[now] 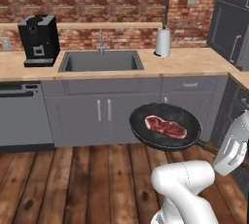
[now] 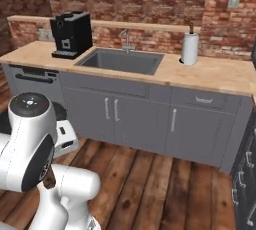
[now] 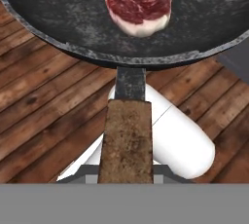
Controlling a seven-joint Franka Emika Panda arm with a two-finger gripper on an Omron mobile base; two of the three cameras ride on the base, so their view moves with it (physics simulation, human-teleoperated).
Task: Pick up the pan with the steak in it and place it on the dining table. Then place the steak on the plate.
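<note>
A: Hand view first — where is the pan (image 3: 63,18) against the fingers?
B: Its brown wooden handle (image 3: 127,140) runs straight up the middle from the bottom edge, where the fingertips show on either side of it. The jaws are drawn in as tight as the handle allows, clamped on that handle

A: And the steak (image 3: 138,1)?
B: Lying flat on the black pan floor, about in the middle, red with a pale fat edge

A: Where is the pan in the room?
B: Left base view shows the pan (image 1: 165,126) held in the air above the wooden plank floor (image 1: 73,184), in front of the grey cabinets (image 1: 102,113) below the sink (image 1: 101,61), roughly level. The gripper (image 1: 214,149) is at the handle end, lower right, though the fingers themselves are too hidden to make out
</note>
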